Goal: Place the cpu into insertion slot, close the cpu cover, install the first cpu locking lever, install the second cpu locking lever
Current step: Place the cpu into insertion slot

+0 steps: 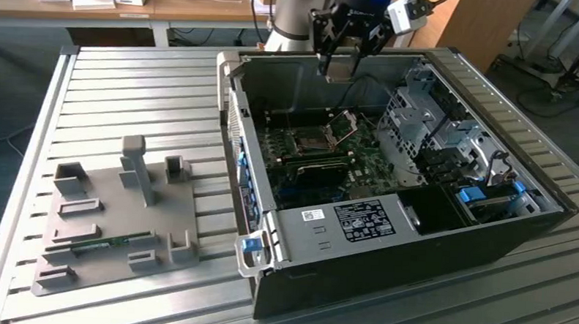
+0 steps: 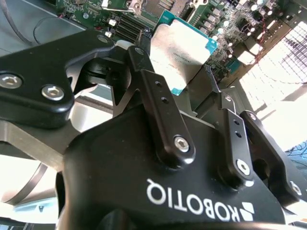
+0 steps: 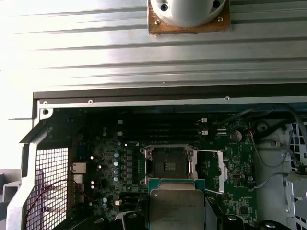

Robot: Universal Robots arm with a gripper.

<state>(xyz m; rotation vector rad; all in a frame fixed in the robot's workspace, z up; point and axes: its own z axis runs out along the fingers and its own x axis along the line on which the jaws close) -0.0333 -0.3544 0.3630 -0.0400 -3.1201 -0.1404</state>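
My gripper point(image 1: 342, 70) hangs over the back of the open computer case point(image 1: 384, 232), shut on the cpu point(image 1: 340, 67). In the second wrist view the cpu point(image 2: 184, 48), a silvery square on a green edge, sits clamped between the black fingers point(image 2: 158, 96) of my gripper point(image 2: 175, 64). The first wrist view puts the cpu point(image 3: 176, 208) just short of the bare insertion slot point(image 3: 169, 165) on the motherboard below. The cpu cover point(image 3: 221, 170) is swung open beside the slot; in the exterior view the cpu cover point(image 1: 348, 126) stands up next to the slot point(image 1: 308, 139).
The case lies on a ribbed metal table point(image 1: 136, 89). Drive cages point(image 1: 437, 132) and cables fill the case towards the exterior view's right. A grey fixture plate point(image 1: 111, 227) with blocks and a memory stick lies at the exterior view's left. A wooden desk point(image 1: 130, 5) stands behind.
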